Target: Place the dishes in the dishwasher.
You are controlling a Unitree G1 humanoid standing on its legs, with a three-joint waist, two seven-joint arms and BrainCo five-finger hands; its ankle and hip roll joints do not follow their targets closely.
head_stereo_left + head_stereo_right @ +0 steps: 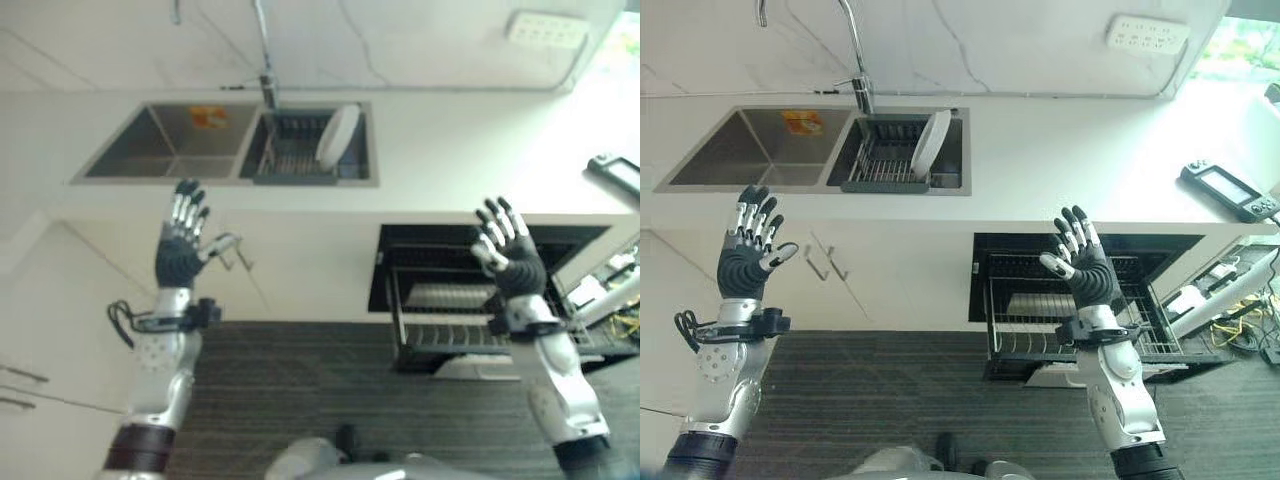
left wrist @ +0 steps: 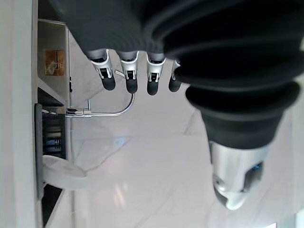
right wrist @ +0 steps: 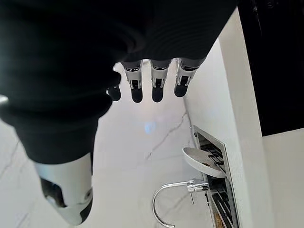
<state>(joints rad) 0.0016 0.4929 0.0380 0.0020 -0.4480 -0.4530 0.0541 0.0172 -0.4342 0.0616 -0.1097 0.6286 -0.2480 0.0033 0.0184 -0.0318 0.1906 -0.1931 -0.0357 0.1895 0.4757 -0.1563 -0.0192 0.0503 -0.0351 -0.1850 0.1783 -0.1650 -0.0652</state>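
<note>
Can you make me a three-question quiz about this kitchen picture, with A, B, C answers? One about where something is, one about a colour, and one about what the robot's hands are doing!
1. Where is the plate?
A. In the sink's drying rack
B. On the floor
C. In the robot's hand

2. What colour is the plate?
A. Red
B. White
C. Green

3. How are the robot's hands?
A. Both holding dishes
B. Both made into fists
C. Both open and empty

Answers:
1. A: the plate stands on edge in the drying rack in the sink's right basin.
2. B: it is plain white.
3. C: the left hand and right hand are raised with straight fingers, holding nothing.
</note>
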